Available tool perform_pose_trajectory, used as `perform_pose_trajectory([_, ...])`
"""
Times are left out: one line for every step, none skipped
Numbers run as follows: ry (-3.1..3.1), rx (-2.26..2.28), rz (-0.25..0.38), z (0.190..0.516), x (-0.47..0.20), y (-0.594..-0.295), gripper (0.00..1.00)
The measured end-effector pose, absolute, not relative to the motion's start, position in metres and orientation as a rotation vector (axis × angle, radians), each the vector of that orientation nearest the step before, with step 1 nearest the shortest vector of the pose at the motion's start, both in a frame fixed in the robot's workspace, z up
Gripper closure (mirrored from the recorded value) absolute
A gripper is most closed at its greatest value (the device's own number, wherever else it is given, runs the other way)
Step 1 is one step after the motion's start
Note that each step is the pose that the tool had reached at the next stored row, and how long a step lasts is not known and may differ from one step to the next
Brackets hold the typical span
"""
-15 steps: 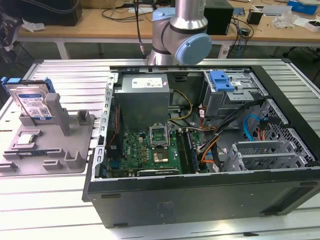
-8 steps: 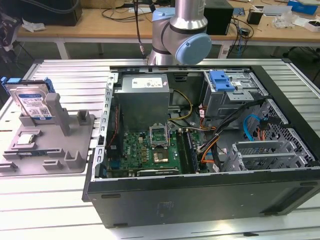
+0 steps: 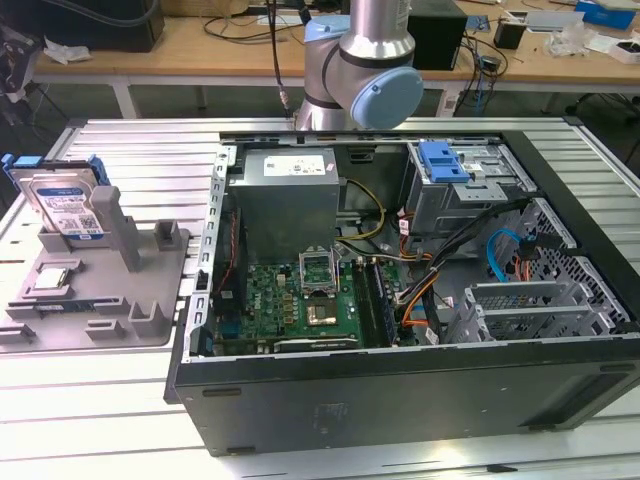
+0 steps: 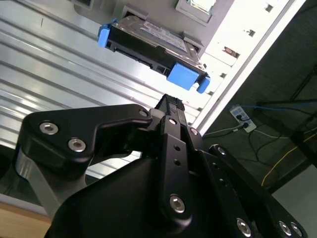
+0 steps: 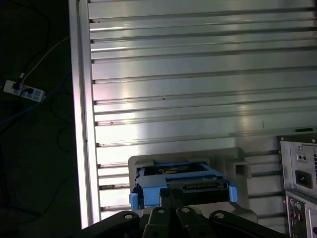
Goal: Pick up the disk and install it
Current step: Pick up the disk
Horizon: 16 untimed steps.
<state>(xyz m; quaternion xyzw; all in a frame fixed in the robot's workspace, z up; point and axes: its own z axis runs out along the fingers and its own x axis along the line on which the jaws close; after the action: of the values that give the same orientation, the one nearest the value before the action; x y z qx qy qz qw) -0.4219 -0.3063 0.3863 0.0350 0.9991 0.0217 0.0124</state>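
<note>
The claw [image 4: 171, 101] is closed, with its two tips pressed together and nothing between them. In the second wrist view it points toward the disk [image 4: 148, 37], which lies just ahead of the tips and is not touching them.

In the exterior view the disk stands on its edge in a grey stand [image 3: 150, 290]. It leans back a little and its label faces out. The stand sits on the table [image 3: 130, 150], at the exterior view's left of the open computer case [image 3: 400, 400].

From the claw, the long side of the disk runs across, not away. A blue end of its frame is the nearest part.

The bottom of the disk is tucked down in the stand, so I cannot see it. In the first wrist view the claw covers part of the disk's near edge. The arm [image 3: 360, 80] is cut off at the top of the exterior view. I cannot tell how high the claw is above the table.
</note>
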Motion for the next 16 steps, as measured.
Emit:
perform_pose_trajectory([3.114, 0.108, 0.067, 0.3863, -0.4219, -0.3063, 0.89])
perform_pose_trajectory([3.114, 0.107, 0.067, 0.3863, -0.4219, -0.3062, 0.89])
perform_pose_trajectory([3.114, 0.103, 0.067, 0.3863, -0.4219, -0.3062, 0.89])
perform_pose_trajectory([3.115, 0.091, 0.067, 0.3863, -0.4219, -0.3062, 0.89])
perform_pose_trajectory([3.116, 0.049, 0.068, 0.3862, -0.4219, -0.3061, 0.89])
perform_pose_trajectory([3.117, 0.005, 0.069, 0.3861, -0.4219, -0.3062, 0.89])
perform_pose_trajectory([3.118, -0.057, 0.069, 0.3860, -0.4219, -0.3062, 0.89])
perform_pose_trajectory([3.117, -0.115, 0.070, 0.3859, -0.4219, -0.3062, 0.89])
perform_pose_trajectory([3.116, -0.147, 0.070, 0.3859, -0.4219, -0.3062, 0.89])
perform_pose_trajectory([3.115, -0.176, 0.070, 0.3859, -0.4219, -0.3062, 0.89])
perform_pose_trajectory([3.113, -0.226, 0.070, 0.3858, -0.4219, -0.3062, 0.89])
perform_pose_trajectory([3.104, -0.335, 0.068, 0.3857, -0.4219, -0.3062, 0.89])
perform_pose_trajectory([3.095, -0.420, 0.067, 0.3856, -0.4219, -0.3062, 0.77])
perform_pose_trajectory([3.090, -0.462, 0.066, 0.3855, -0.4219, -0.3062, 0.77])
perform_pose_trajectory([3.086, -0.491, 0.066, 0.3854, -0.4219, -0.3062, 0.71])
perform_pose_trajectory([3.082, -0.520, 0.065, 0.3853, -0.4219, -0.3062, 0.71])
